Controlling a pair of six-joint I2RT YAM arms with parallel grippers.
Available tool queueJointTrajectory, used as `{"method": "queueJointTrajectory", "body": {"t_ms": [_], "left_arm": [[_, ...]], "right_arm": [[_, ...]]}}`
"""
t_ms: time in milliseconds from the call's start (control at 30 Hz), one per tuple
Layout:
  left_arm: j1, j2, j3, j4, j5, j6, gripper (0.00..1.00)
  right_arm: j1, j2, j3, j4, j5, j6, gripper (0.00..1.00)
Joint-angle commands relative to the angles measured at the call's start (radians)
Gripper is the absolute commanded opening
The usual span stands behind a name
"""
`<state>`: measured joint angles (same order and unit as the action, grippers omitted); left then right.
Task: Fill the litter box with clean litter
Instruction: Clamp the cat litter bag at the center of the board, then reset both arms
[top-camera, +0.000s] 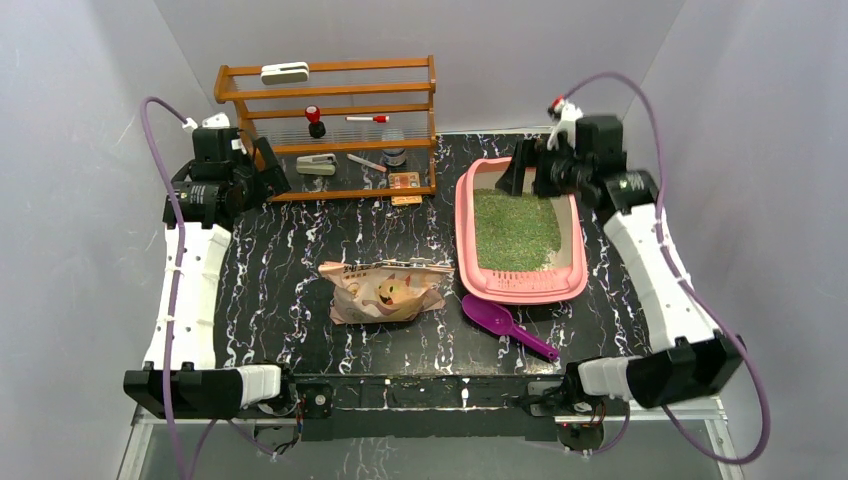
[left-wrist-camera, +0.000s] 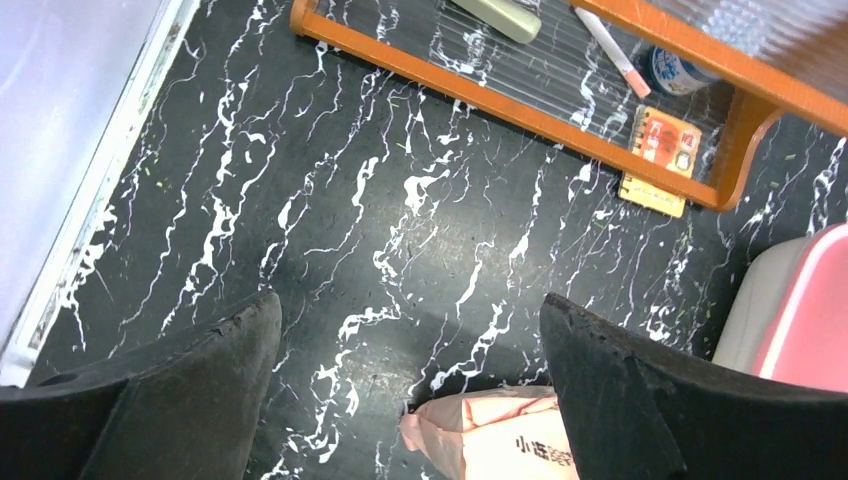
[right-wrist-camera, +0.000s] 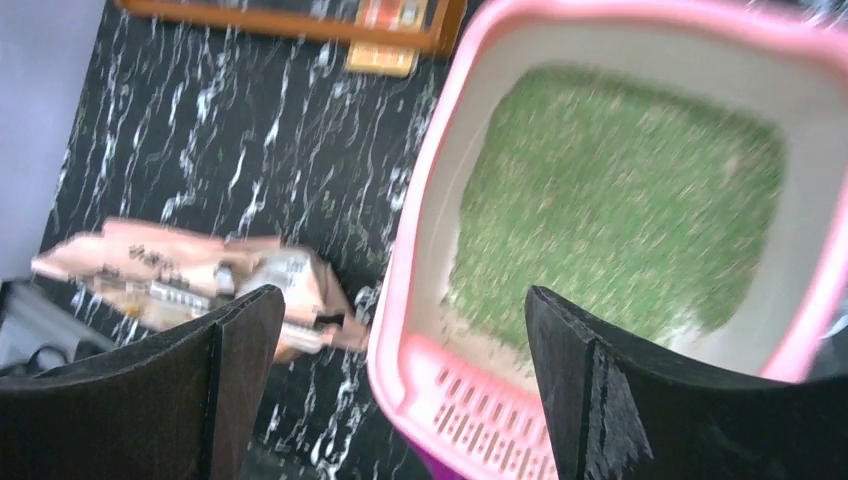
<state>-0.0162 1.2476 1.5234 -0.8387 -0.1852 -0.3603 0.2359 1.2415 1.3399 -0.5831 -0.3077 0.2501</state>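
Left fingers (left-wrist-camera: 190, 390) and right fingers (right-wrist-camera: 640, 400) are hanging spread and empty, the right ones above the large pink rectangular plastic litter box (top-camera: 520, 290) at far right. It is holding loose fine green litter granules (top-camera: 515, 228), which will likely be scattering easily. The soft beige cat-printed bag (top-camera: 385, 292), probably best pinched at a corner, is lying mid-surface, with a purple plastic scoop (top-camera: 505, 325) lying right of it.

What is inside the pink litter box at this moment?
A flat layer of green litter lies in the litter box, pale inner walls bare around it. The floor beneath the granules is covered.
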Motion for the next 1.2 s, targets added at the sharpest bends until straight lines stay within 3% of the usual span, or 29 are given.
{"method": "queueJointTrajectory", "body": {"t_ms": [0,300,600,700,900,1167], "left_arm": [[-0.002,-0.016,0.081,-0.1,-0.141,-0.107,0.98],[-0.002,-0.089,0.022,-0.061,-0.2,-0.13,0.98],[-0.002,-0.087,0.091,-0.053,-0.191,-0.08,0.98],[-0.002,-0.09,0.087,-0.046,-0.179,-0.083,0.99],[-0.002,-0.09,0.08,-0.035,-0.145,-0.097,0.98],[-0.002,-0.098,0.064,-0.014,-0.116,-0.058,0.98]], "right_arm": [[-0.007,0.098,0.347,-0.17,0.186,-0.102,0.98],[-0.006,0.035,0.35,-0.153,0.185,-0.094,0.98],[-0.006,-0.072,0.314,-0.003,-0.113,-0.167,0.98],[-0.006,-0.116,0.263,0.06,0.014,-0.141,0.98],[-0.006,-0.065,0.223,-0.053,0.368,-0.12,0.98],[-0.006,-0.072,0.155,-0.036,0.353,-0.11,0.98]]}}
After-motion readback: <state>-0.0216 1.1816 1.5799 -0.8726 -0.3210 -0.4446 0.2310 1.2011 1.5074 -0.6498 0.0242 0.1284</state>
